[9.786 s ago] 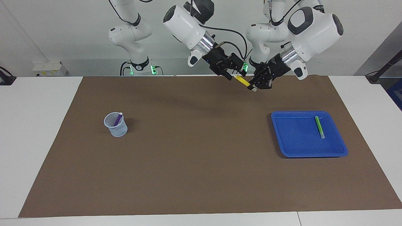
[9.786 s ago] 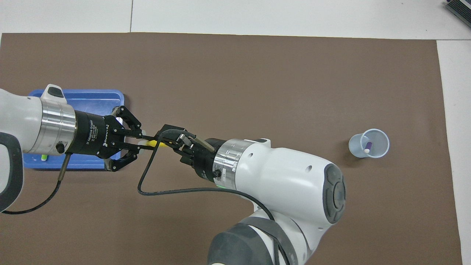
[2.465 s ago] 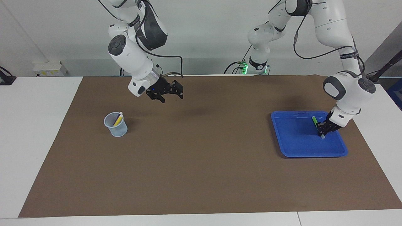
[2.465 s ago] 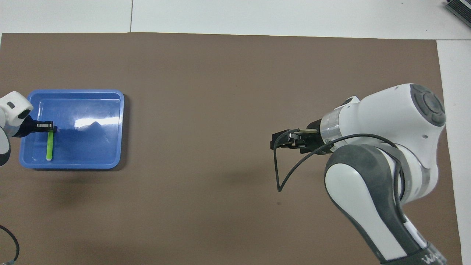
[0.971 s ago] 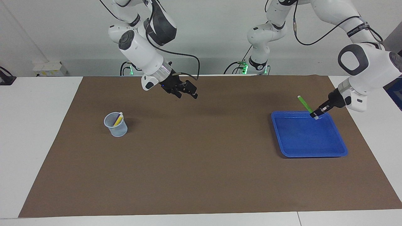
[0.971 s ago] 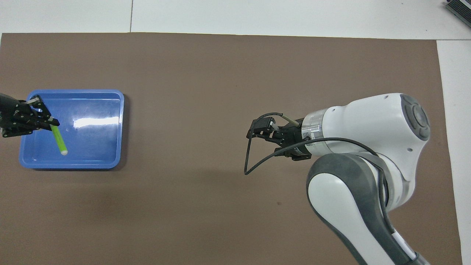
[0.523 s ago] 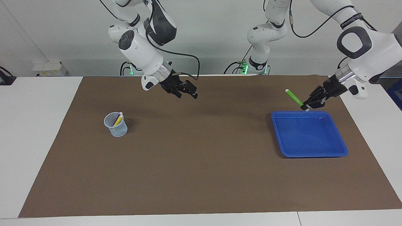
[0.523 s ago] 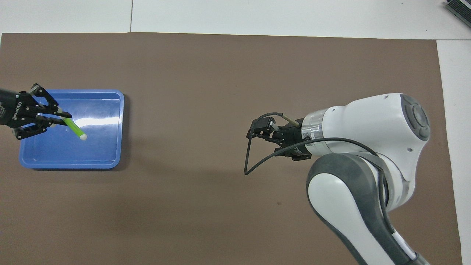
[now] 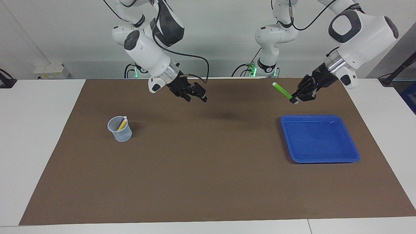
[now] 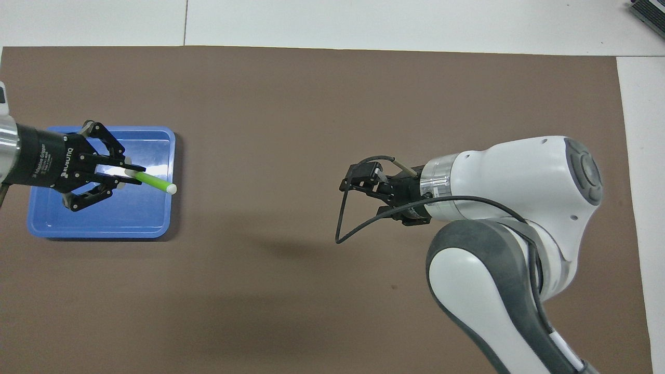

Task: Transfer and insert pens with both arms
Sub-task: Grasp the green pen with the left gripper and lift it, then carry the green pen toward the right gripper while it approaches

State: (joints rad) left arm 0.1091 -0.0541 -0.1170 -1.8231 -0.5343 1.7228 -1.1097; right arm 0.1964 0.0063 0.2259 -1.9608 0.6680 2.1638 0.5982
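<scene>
The green pen (image 9: 282,90) is held by its pale cap end in the closed left gripper (image 9: 295,99), raised over the brown mat (image 9: 208,182) near the blue tray (image 9: 354,152); its long axis is tilted, and the free end is pointed up toward the open, empty right gripper (image 9: 198,96).

Two robot arms are in view, each ending in one gripper with two fingers: the left gripper (image 9: 295,100) and the right gripper (image 9: 196,97). Two pens can be counted for certain: one green pen (image 9: 282,90), up in the air at two o'clock in the facing view, and one yellow pen (image 9: 122,124). A pale tip shows just beside the yellow one; whether it belongs to a third pen cannot be told. There is one clear cup (image 9: 121,132), at nine o'clock. There is one blue tray (image 9: 320,158), at four o'clock. One brown mat (image 9: 208,182) lies on the one white counter (image 9: 39,136).
</scene>
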